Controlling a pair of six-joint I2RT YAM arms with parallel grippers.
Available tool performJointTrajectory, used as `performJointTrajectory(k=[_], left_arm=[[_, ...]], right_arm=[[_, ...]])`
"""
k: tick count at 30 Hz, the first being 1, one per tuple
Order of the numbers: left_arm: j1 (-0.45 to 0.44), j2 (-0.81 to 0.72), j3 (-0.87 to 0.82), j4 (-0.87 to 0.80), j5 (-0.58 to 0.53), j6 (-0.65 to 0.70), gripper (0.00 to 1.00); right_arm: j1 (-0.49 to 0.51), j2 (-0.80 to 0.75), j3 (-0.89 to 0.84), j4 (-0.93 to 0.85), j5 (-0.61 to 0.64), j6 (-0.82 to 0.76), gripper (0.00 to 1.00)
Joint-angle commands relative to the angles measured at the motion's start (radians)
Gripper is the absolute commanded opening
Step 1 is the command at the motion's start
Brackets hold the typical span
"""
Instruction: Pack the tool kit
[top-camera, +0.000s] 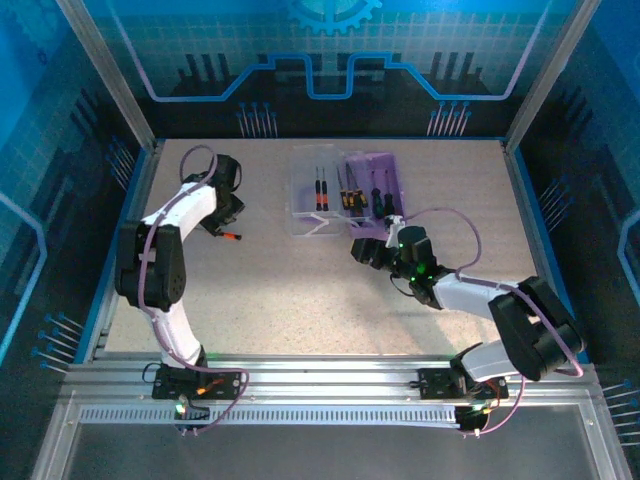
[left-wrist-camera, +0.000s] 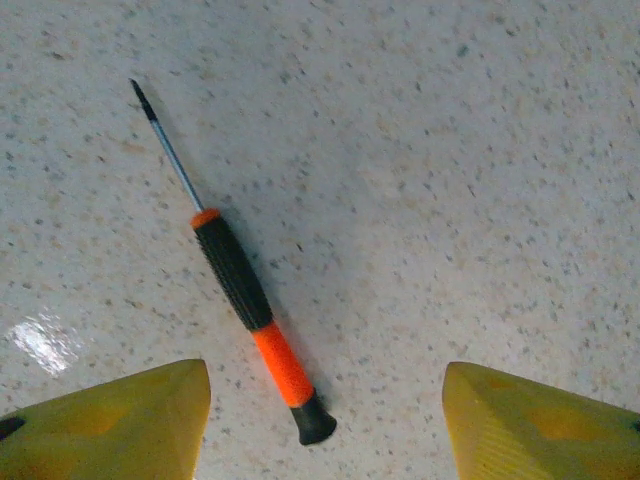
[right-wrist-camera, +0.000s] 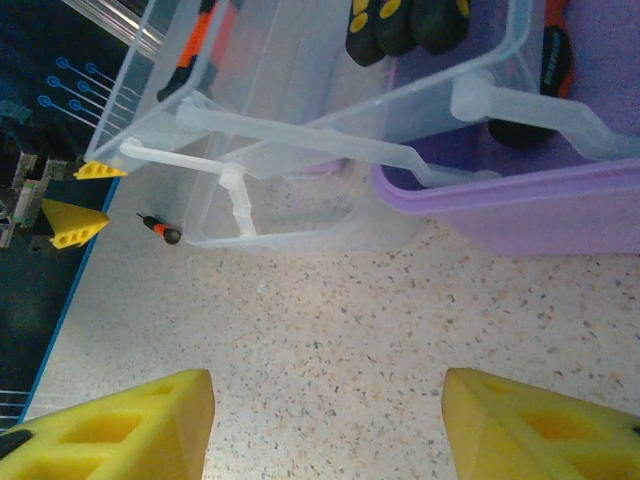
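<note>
Noted left gripper (left-wrist-camera: 325, 425) wide open above loose screwdriver (left-wrist-camera: 236, 277) on table (left-wrist-camera: 450, 150), gripping nothing. Noted right gripper (right-wrist-camera: 325, 430) wide too, empty, near open case (right-wrist-camera: 560, 215) at table's far middle; more screwdrivers (right-wrist-camera: 400, 25) inside.

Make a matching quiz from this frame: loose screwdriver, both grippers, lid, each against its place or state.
Things:
1. loose screwdriver
2. left gripper
3. right gripper
4. lid

Place or state:
a. open, over the table, in front of the lid and purple base
b. clear, swung open left of the purple base
c. flat on the table, left of the lid
d. open, over the loose screwdriver

Pairs: 1-c, 2-d, 3-a, 4-b
</note>
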Motion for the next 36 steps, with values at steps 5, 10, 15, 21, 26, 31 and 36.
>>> performJointTrajectory(k=[5,10,15,21,26,31,36], left_arm=[[0.069,0.055,-0.002,-0.011,0.098,-0.035,0.56],[0.094,0.07,-0.078,0.072,0.169,-0.08,0.55],[0.096,0.081,-0.089,0.077,0.163,-0.099,0.53],[0.106,0.088,-0.107,0.09,0.163,-0.104,0.51],[0.111,0.092,-0.13,0.099,0.152,-0.119,0.48],[0.12,0.097,-0.148,0.116,0.17,-0.126,0.41],[0.125,0.086,-0.17,0.132,0.176,-0.12,0.27]], right_arm=[[-0.018,-0.027,-0.024,0.077,-0.038,-0.011,0.64],[-0.019,-0.016,-0.022,0.105,-0.073,-0.021,0.66],[-0.022,-0.02,-0.022,0.101,-0.072,-0.024,0.66],[-0.024,-0.024,-0.023,0.092,-0.063,-0.024,0.66],[-0.024,-0.009,-0.019,0.093,-0.057,-0.022,0.66],[-0.024,-0.007,-0.018,0.094,-0.064,-0.023,0.66],[-0.024,-0.004,-0.015,0.091,-0.064,-0.025,0.66]])
